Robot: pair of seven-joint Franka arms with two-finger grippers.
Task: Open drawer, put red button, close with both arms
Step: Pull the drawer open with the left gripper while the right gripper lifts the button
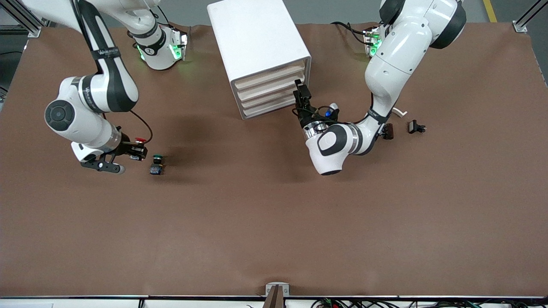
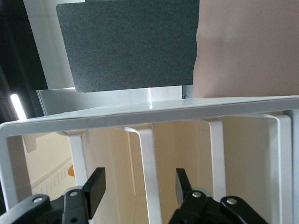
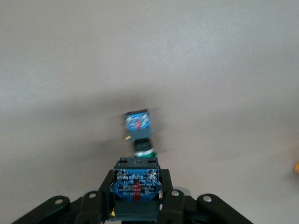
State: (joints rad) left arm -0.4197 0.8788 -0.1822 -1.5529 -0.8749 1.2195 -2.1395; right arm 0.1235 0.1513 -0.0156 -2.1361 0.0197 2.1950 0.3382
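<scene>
Item 1, left gripper [image 1: 301, 88]: your fingers [image 2: 96, 184] stand apart, nothing between them, levelled at the open beige compartments of the white cabinet [image 1: 259, 47]. In the left wrist view the cabinet's white frame and its dividers fill the picture straight ahead of the fingers. In the front view the gripper sits at the corner of the drawer stack, toward the left arm's end of the surface [image 1: 274, 222]; the drawer [image 1: 270, 76], uppermost of four, lies at about 11 o'clock from it, long axis running along the cabinet face. This arm is much the nearer to it. The drawer looks open: shallow, pale beige compartment, like the three below.

Item 2, right gripper [image 1: 138, 150]: fingers clamped on the red button [image 1: 139, 140], held well above the surface toward the right arm's end, well apart from the cabinet. Red mushroom cap, black and grey-blue body.

Item 3, green-capped switch [image 1: 156, 164]: lying on the surface just beside the right gripper, at about 4 o'clock.
</scene>
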